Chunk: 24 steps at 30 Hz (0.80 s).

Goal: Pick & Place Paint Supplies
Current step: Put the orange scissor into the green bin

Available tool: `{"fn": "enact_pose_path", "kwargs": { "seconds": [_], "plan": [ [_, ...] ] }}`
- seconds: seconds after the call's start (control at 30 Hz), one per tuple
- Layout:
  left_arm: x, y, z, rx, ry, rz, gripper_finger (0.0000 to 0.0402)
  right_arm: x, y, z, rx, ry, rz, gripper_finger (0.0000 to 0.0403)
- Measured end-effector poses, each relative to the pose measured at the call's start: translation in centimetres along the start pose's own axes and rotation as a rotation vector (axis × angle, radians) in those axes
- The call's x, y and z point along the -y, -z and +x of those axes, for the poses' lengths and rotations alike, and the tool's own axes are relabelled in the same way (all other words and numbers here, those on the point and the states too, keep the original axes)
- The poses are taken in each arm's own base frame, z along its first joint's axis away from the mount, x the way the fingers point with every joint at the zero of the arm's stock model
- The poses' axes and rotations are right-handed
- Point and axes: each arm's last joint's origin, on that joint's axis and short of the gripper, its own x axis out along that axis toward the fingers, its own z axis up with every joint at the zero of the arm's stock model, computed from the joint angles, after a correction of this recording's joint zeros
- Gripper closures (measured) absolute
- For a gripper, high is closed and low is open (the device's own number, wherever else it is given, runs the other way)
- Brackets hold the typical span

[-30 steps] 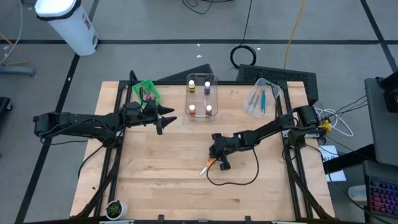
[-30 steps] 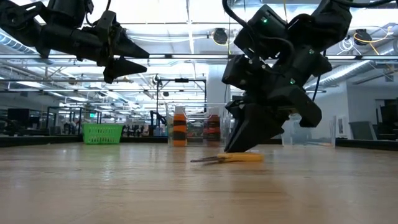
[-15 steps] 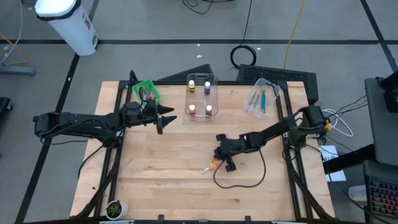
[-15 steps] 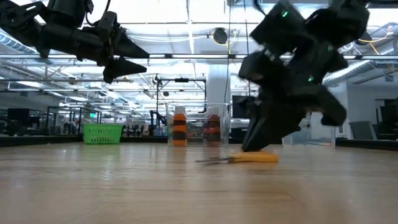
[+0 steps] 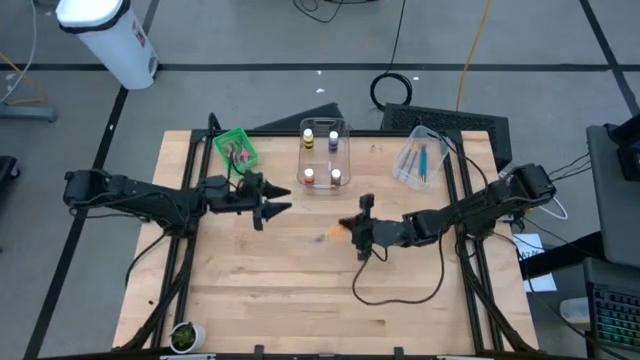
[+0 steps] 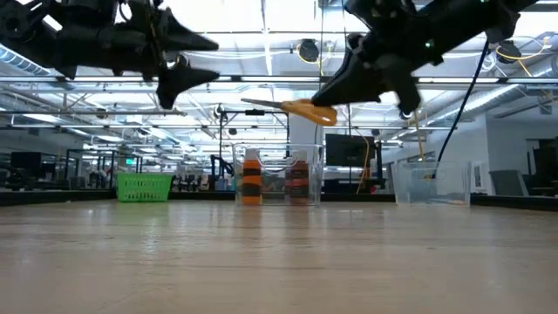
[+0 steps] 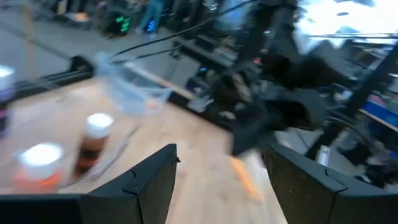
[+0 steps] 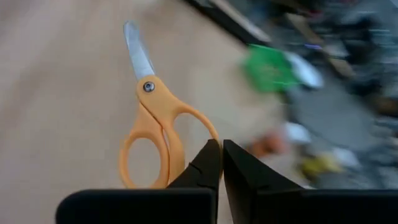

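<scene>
The right gripper (image 8: 219,163) is pinched tight on one handle loop of the orange scissors (image 8: 155,121) — held clear above the table (image 5: 260,290), blades pointing toward the left arm. The left gripper (image 5: 283,208) hangs in the air left of centre, jaws spread and apparently empty, just near of the clear tub (image 5: 322,160) of paint bottles (image 5: 310,176).

green bin (image 5: 237,148): back left | two clear tubs (image 5: 341,158) (image 5: 412,172): back | table (image 5: 250,290): wood
</scene>
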Motion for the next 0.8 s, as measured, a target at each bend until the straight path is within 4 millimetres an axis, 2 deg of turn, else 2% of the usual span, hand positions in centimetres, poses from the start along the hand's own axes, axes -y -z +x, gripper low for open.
{"fn": "enact_pose_path", "kwargs": {
  "seconds": [0.13,0.27,0.53,0.8],
  "plan": [
    [1.4,0.3,1.3,-0.001,0.075,0.048,0.0151,1.0,-0.4,-0.2,-0.035,0.217,-0.052,0.0402],
    [2.4,0.5,3.1,-0.039,0.102,0.08,0.0151,1.7,-1.0,-0.3,-0.035,0.341,-0.097,0.0403],
    [3.2,0.0,6.5,-0.06,0.068,0.157,0.0151,2.8,-1.9,-0.6,-0.014,0.468,-0.113,0.0403],
    [3.1,-0.3,7.3,-0.092,-0.037,0.215,0.0151,2.6,-2.0,-0.7,-0.007,0.466,-0.123,0.0403]
  ]
}}
